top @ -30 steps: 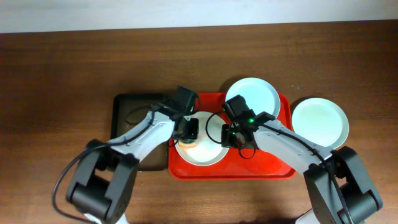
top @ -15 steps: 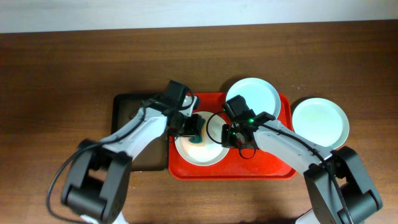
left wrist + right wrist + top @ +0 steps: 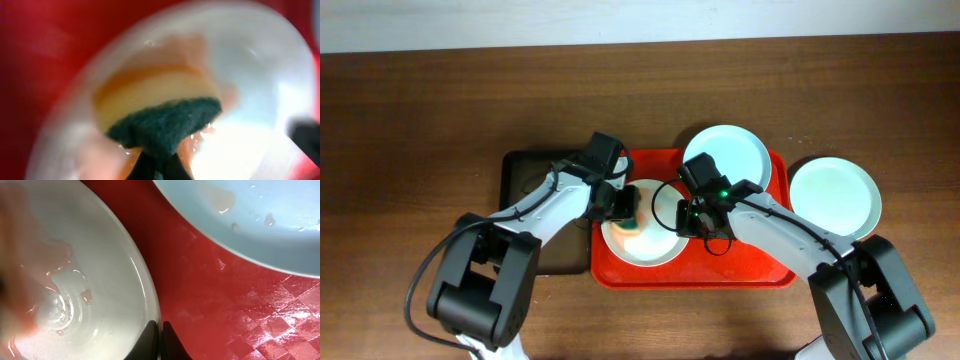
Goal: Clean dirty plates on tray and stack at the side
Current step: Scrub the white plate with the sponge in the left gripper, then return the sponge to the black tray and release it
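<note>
Compared with one second earlier, the left gripper's fingers have shifted slightly to the right. The sponge now shows both its green face and its yellow one. The right arm, all three plates and both trays lie where they were.

The left gripper has its jaws pressed onto the sponge, which bears on the scrubbed plate. This plate lies in the near left part of the red tray. The right gripper pinches the plate's right rim, with one finger over it and one under.

The scrubbed plate is white and wet, with a thin pinkish film and droplets across its bowl. The second plate is pale mint-blue and beaded with water. It sits at the tray's far right corner and overlaps the far rim. The third plate, also pale mint, lies on the table just beside the tray's right edge.

The left wrist view is blurred: only dark fingertips at its bottom edge grip the sponge. The right wrist view is smeared at its left edge. In the overhead view the left arm covers part of the brown tray, and both grippers hide parts of the scrubbed plate.
</note>
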